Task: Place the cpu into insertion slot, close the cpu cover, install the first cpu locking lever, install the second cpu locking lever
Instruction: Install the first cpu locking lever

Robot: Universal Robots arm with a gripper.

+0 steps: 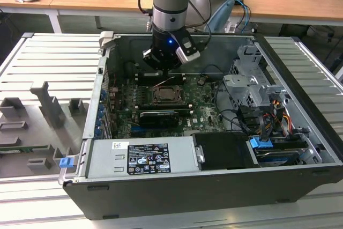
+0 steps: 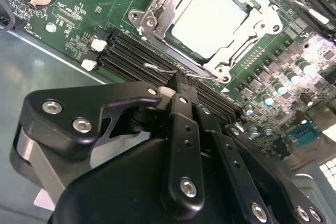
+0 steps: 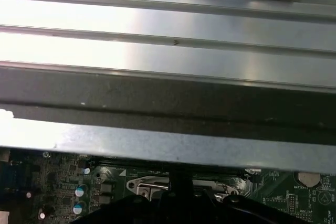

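Second wrist view shows the cpu [image 2: 218,19] seated in the insertion slot [image 2: 157,39], the cpu cover [image 2: 237,56] down; the gripper [image 2: 176,85], fingers pressed together, meets a wire locking lever [image 2: 163,68].

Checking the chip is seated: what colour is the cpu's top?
Silvery-grey; the cpu shows best in the second wrist view, inside the cover.
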